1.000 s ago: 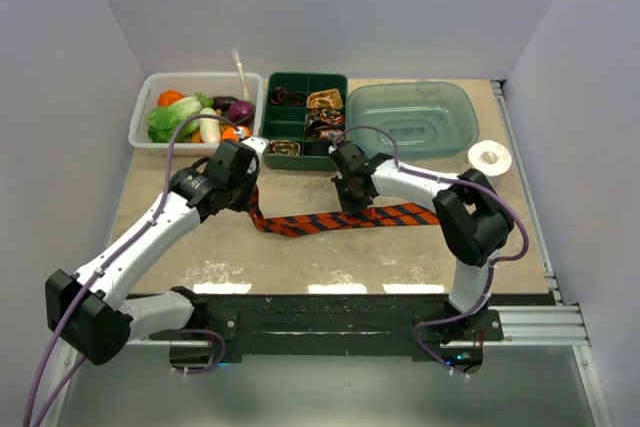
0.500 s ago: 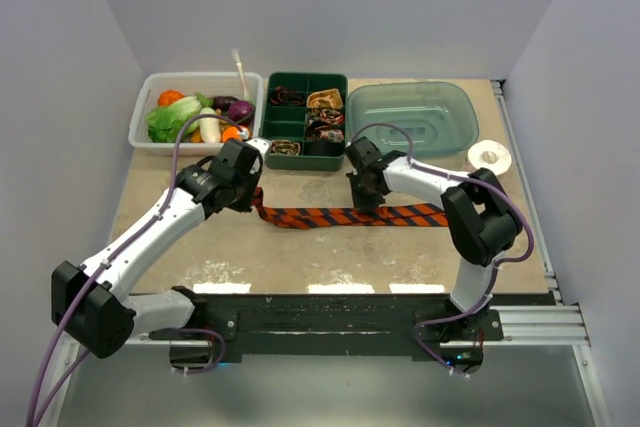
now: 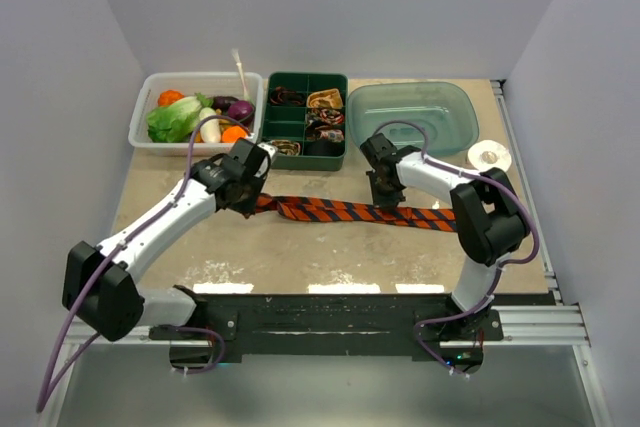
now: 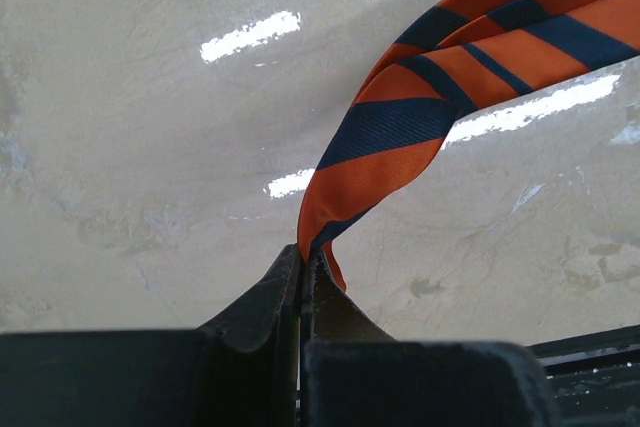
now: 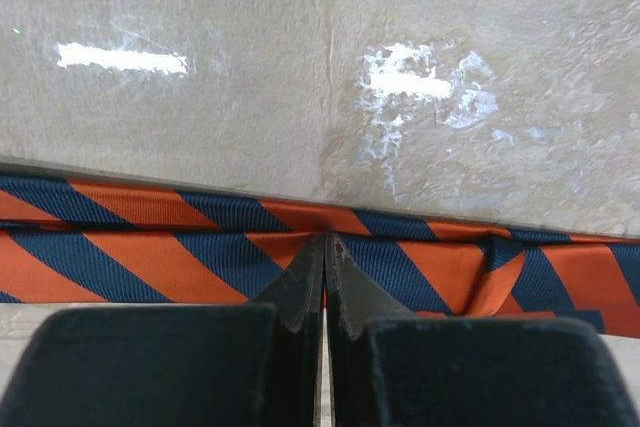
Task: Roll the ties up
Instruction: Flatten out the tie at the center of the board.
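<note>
A pale, scuffed table (image 3: 300, 257) sits between plain white walls. Left of its centre the left gripper (image 4: 303, 255) is clamped tight on the tip of the striped tie (image 3: 340, 211), the fabric rising out of the closed jaws toward 1 o'clock in its wrist view. The right gripper (image 5: 324, 243) is likewise closed, pinching the tie partway along its length.

A second ago the tie lay kinked, with a slack bend at its left end. The right arm has since shifted toward 3 o'clock and the band now lies drawn out nearly straight, running from 9 o'clock to about 4 o'clock across the table. That suggests the straightening step is about finished and the rolling itself has not begun.

The tie is orange with dark blue diagonal stripes. It is mostly flat, with one small fold beside the right gripper and a twist near the left grip.

At 12 o'clock stands a green divided tray (image 3: 266, 107) holding coiled ties (image 3: 325, 99).
</note>
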`<action>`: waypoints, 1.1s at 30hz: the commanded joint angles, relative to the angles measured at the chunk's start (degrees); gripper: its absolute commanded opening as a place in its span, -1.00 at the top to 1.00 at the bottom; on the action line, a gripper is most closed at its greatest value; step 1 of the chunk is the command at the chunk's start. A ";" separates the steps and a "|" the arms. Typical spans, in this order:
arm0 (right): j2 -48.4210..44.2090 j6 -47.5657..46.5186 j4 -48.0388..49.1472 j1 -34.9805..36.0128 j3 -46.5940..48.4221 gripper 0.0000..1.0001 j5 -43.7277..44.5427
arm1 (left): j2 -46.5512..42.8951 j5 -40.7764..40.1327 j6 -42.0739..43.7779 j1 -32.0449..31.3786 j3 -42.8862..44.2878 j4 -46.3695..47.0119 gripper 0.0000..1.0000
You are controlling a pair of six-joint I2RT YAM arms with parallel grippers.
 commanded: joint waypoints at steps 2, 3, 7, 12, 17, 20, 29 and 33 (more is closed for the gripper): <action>-2.75 -3.85 -2.50 0.62 3.35 1.00 -0.55 | 5.07 -3.93 -0.66 -0.24 3.90 -2.22 1.00; -3.11 -4.81 -2.32 1.15 3.87 1.00 -0.99 | 6.04 -5.68 -0.66 -0.24 4.78 -3.01 1.00; -2.58 -7.27 -1.88 5.70 7.82 1.00 -1.69 | 10.79 -10.44 -1.62 -0.15 6.63 -4.24 0.94; 1.10 -12.45 0.75 11.69 12.05 0.69 -5.38 | 17.29 -16.15 -2.41 0.81 10.40 -6.17 -0.30; 4.53 -17.12 4.44 18.28 15.92 -0.30 -6.09 | 19.94 -23.01 -4.35 3.27 15.67 -7.58 -0.96; 7.08 -19.49 6.37 20.66 17.32 -0.74 -4.95 | 16.18 -20.83 -2.60 5.21 18.23 -5.84 -0.98; 13.23 -25.47 8.75 24.97 21.37 -0.97 0.41 | 1.57 5.37 1.45 11.89 11.65 7.79 -0.98; 15.78 -27.05 9.20 25.14 22.86 -0.97 2.43 | 1.83 5.38 1.54 11.98 9.54 7.89 -0.98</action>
